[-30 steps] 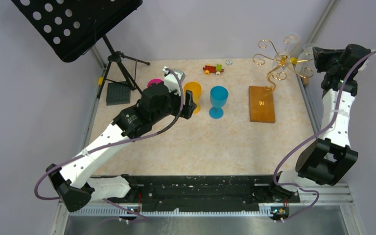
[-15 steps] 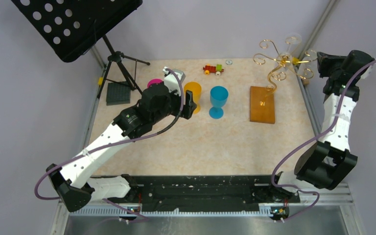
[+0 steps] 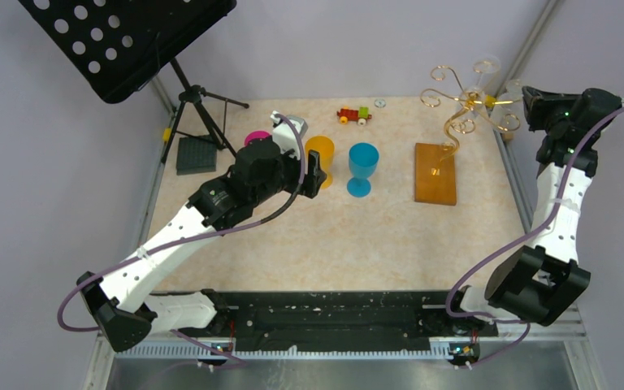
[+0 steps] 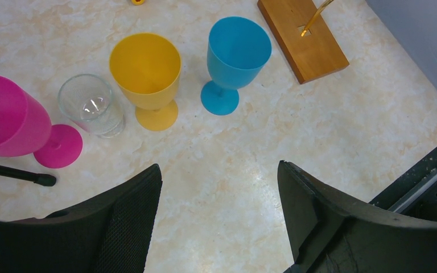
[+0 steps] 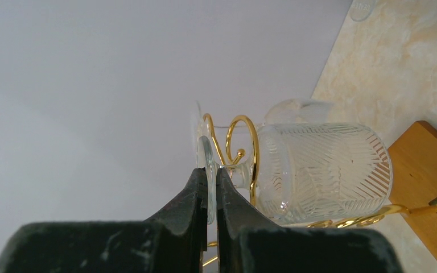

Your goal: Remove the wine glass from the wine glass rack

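In the right wrist view, the right gripper [image 5: 207, 170] is pinched almost closed on the thin foot of the wine glass [image 5: 324, 170], near the middle of the frame. The ribbed bowl hangs upside down. Its stem seems to sit inside a gold curl of the wine glass rack [image 5: 427, 170], though the clear glass makes this hard to judge. In the overhead view the rack stands at upper right. The left gripper [image 4: 219, 168] hangs wide open and empty near a yellow goblet [image 4: 146, 71] and a blue goblet [image 4: 238, 51].
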Action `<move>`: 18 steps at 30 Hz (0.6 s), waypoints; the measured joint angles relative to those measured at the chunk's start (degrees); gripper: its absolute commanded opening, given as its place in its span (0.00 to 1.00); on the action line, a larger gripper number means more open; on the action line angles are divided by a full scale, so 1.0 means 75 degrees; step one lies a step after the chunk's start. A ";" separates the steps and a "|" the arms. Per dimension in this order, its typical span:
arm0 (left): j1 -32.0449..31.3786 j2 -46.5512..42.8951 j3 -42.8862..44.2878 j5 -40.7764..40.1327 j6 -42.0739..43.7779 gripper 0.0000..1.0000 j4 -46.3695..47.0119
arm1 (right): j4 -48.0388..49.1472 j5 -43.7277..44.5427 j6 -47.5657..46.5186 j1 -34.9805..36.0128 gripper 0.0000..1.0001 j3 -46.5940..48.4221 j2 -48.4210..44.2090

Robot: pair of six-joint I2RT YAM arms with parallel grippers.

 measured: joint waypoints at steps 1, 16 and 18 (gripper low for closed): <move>0.0003 0.0000 0.0000 0.0000 0.0003 0.78 0.0000 | -0.0020 -0.0085 -0.0015 0.0000 0.00 0.0000 0.0000; 0.0015 0.0000 0.0000 0.0006 0.0003 0.78 0.0000 | 0.0312 -0.1332 -0.0329 0.0050 0.00 0.0297 0.0597; 0.0015 0.0000 0.0000 0.0009 0.0003 0.78 0.0000 | 0.0341 -0.1378 -0.0329 0.0067 0.00 0.0379 0.0694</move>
